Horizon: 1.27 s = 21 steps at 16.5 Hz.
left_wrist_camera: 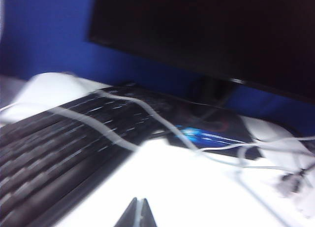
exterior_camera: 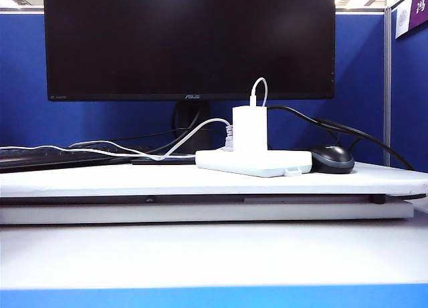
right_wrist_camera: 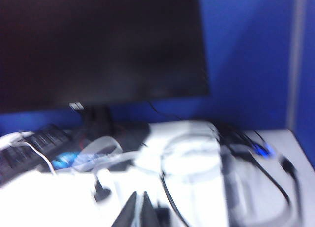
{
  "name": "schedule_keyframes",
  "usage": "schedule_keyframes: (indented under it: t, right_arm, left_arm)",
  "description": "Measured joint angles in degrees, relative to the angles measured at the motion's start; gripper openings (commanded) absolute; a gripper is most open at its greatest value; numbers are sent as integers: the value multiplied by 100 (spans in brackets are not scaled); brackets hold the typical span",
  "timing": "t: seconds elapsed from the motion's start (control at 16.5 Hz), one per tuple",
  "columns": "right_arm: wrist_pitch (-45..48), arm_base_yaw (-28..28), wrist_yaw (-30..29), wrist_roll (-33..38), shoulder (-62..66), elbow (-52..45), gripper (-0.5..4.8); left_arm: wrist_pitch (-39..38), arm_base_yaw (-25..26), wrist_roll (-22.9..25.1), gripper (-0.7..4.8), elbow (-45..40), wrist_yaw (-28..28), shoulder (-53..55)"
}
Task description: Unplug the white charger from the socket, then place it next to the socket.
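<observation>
A big black monitor [exterior_camera: 188, 42] filled the back of the desk, standing in front of blue partition walls [exterior_camera: 23, 81]. Below it lay the white raised desk board [exterior_camera: 200, 182], and on its left side a black keyboard [exterior_camera: 60, 158] with a thin white cable [exterior_camera: 100, 151] trailing over it.

Near the middle of the board sat the socket [exterior_camera: 251, 163], a flat white power strip. The white charger [exterior_camera: 250, 129] stood upright in it, still plugged in, its cable looping up from the top. A small plug with a grey collar [exterior_camera: 229, 138] sat in the strip just left of the charger. A black mouse [exterior_camera: 332, 159] rested just right of the strip, dark cables running off behind it.

Neither arm appeared from the front. The left gripper [left_wrist_camera: 138, 214] showed only in its blurred wrist view, fingers pressed together, hanging over the white board beside the keyboard. The right gripper [right_wrist_camera: 138, 210] was likewise pressed shut in its blurred wrist view, held high up, well away from the charger, touching nothing that I could see.
</observation>
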Motion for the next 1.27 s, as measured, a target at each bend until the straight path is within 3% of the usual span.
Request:
schedule_keyframes:
  t: [0.18,0.36,0.61,0.79,0.91,1.09,1.15,1.27]
  right_arm:
    - [74,0,-184,-4,1283,1075,-5]
    - [114,52,-682,-376,2472,1827,-5]
    - [271,251,-1672,-450,3657,2177,-5]
    - [557,614,-1777,-734,4310,2186,0]
    - [555,693,-1773,-748,4544,2188,-1]
    - [555,774,-1768,-761,4900,2188,0]
    - [570,776,-1755,-874,5117,2188,-1]
    - [608,796,-1773,-909,5357,2186,-1]
  left_arm:
    - [409,0,431,-4,1274,1038,1788]
    - [439,-48,527,-4,2761,2227,3609]
    - [348,-304,881,-4,4081,2966,5029]
    - [317,-518,1311,-5,4780,3134,5735]
    - [291,-730,1390,-5,4815,3088,5971]
    - [205,-1084,1947,-5,4817,3040,6240]
    - [186,-1276,1996,-5,4817,2763,6443]
    - [116,-1469,2013,-4,4806,2726,6631]
